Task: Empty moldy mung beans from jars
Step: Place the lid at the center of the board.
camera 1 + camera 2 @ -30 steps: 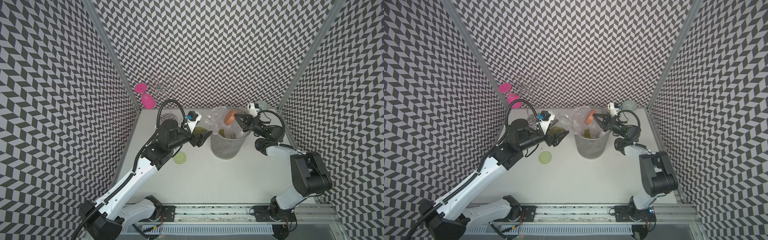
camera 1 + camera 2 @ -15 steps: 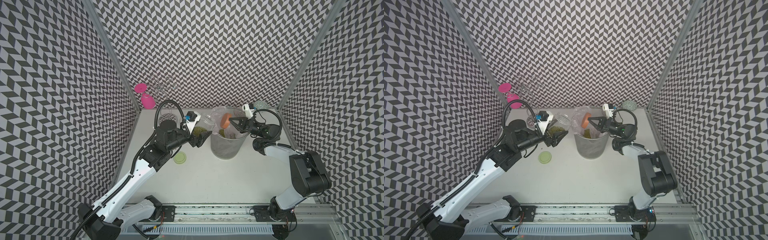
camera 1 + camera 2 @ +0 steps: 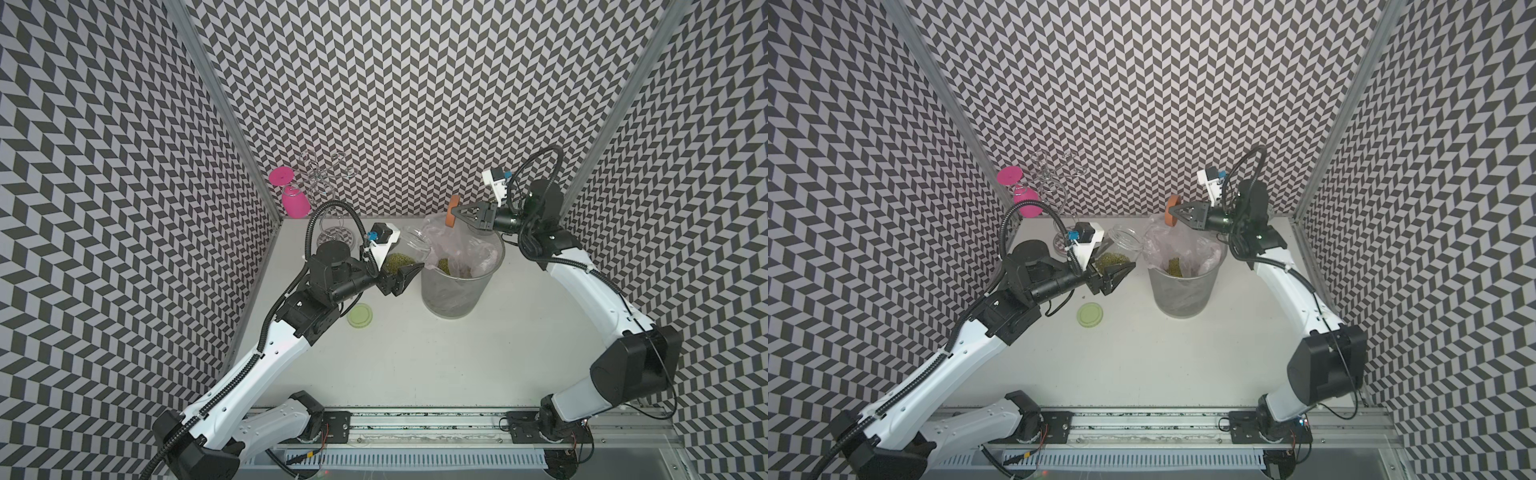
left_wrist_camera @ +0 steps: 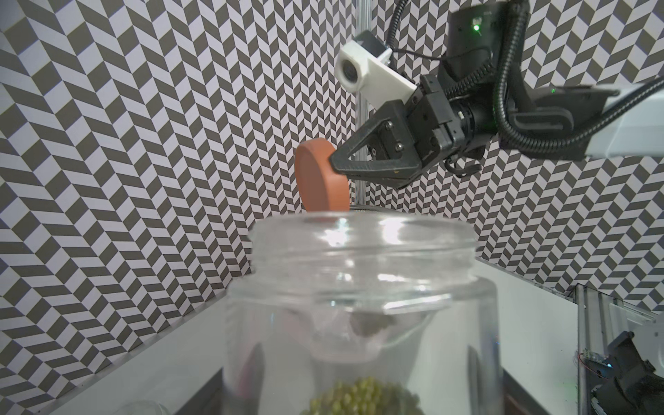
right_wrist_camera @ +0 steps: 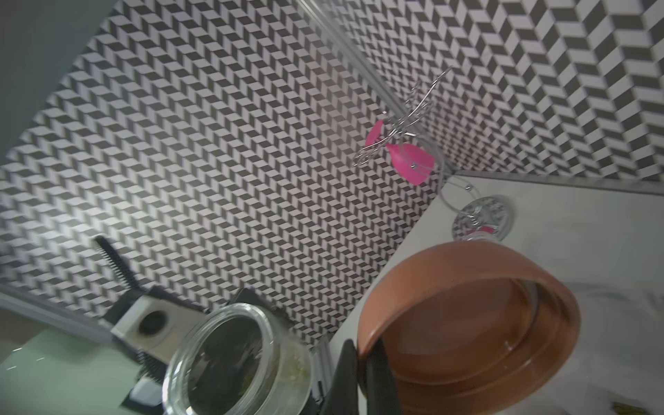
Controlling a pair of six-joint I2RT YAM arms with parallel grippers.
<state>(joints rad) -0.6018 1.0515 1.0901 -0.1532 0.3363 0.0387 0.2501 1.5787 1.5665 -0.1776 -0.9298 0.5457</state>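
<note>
Left jaws clasp the clear glass jar (image 3: 410,246) of mung beans (image 3: 398,261), right jaws pinch an orange-brown lid (image 3: 452,212); jar's mouth beside the grey bin (image 3: 453,291).

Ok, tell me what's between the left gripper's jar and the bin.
Nothing solid. The jar, mouth open, sits beside the bin; only the plastic liner bunched at that rim stands between. The right gripper holds the orange lid higher up.

Orange-brown lid (image 3: 452,212), olive-green mung beans (image 3: 398,262)

Robot lab test cell: chevron-patterned walls (image 3: 415,83), white tabletop (image 3: 436,357), aluminium mounting rail (image 3: 415,430) along front edge.
</note>
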